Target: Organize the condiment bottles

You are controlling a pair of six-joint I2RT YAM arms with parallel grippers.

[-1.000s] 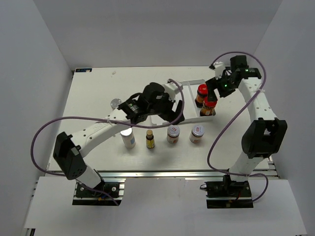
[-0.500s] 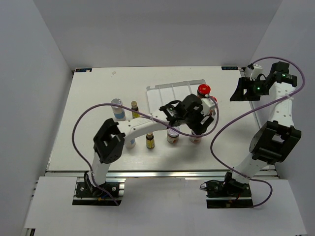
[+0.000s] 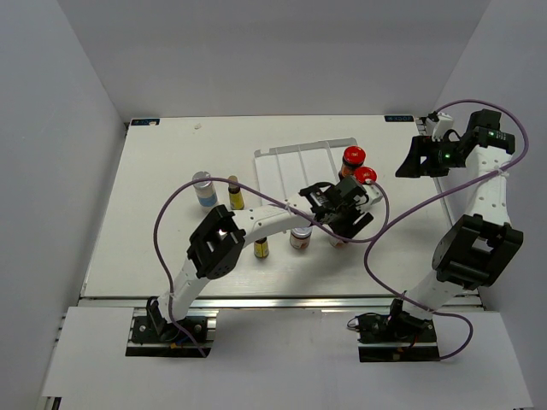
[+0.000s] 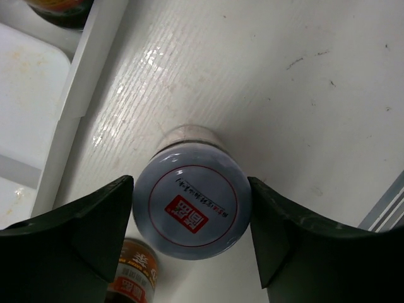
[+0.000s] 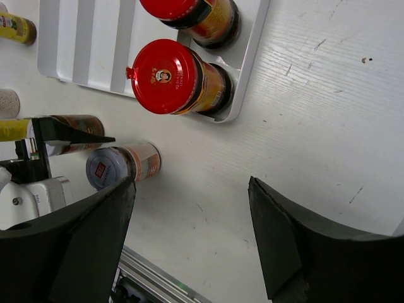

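Observation:
Two red-capped dark-sauce bottles point(image 3: 353, 156) point(image 3: 366, 177) stand in the right end of the white ribbed tray point(image 3: 291, 158). My left gripper point(image 3: 342, 220) is open, its fingers point(image 4: 95, 221) either side of a silver-lidded jar point(image 4: 191, 208) standing on the table. The second jar point(image 3: 299, 237) stands just left of it. An amber bottle point(image 3: 261, 248) stands further left. A white silver-capped bottle point(image 3: 202, 188) and another amber bottle point(image 3: 235, 192) stand at mid-left. The other white bottle is hidden by the left arm. My right gripper point(image 3: 419, 160) is open and empty, up at the far right.
The right wrist view shows the two red-capped bottles point(image 5: 165, 76) point(image 5: 189, 12) in the tray point(image 5: 95, 44) and the jar point(image 5: 120, 165) below. The tray's other slots hold nothing. The table's metal front rail point(image 3: 282, 301) runs along the near edge.
The right gripper let go of a red-capped bottle in the tray and pulled back to the far right. The left arm swung right and came over the right-hand jar.

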